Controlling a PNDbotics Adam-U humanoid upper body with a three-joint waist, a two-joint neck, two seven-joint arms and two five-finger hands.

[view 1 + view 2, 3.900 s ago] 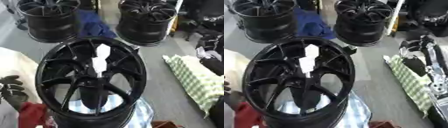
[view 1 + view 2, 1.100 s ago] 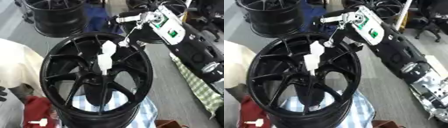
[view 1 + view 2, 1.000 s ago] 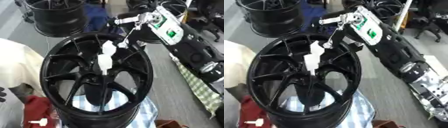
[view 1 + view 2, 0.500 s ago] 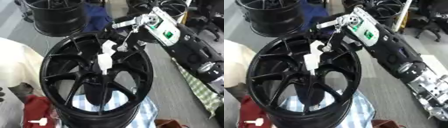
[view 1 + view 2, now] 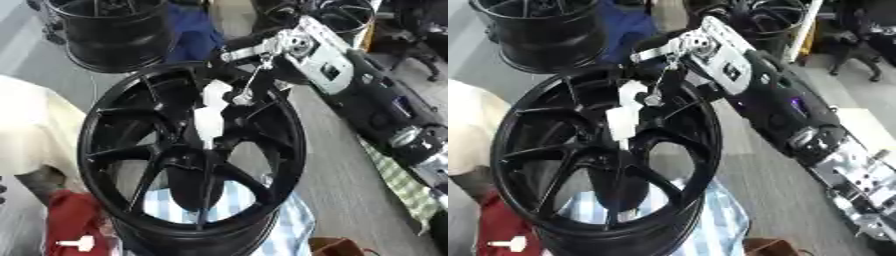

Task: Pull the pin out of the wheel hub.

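A black spoked wheel hub [image 5: 98, 125] stands tilted on a blue-white checked cloth in the middle of both views. A white pin [image 5: 209, 118] sticks up out of its centre, between the spokes. My right arm comes in from the right, its silver wrist [image 5: 697, 46] above the hub's far rim. My right hand [image 5: 661, 86] is dark against the black spokes and reaches down to the pin's upper end, touching or nearly touching it. Only a dark sliver of my left hand [image 5: 2, 192] shows at the left edge.
Two more black wheels [image 5: 118, 30] [image 5: 772, 20] stand behind, with a blue cloth [image 5: 197, 31] between them. A red cloth [image 5: 74, 220] with a small white piece [image 5: 77, 243] lies at the lower left. Cream fabric [image 5: 35, 130] is at the left, a green checked cloth [image 5: 404, 186] at the right.
My right arm has come in from the right, and its hand has moved down and left to the top of the white pin. The pin still stands in the hub.
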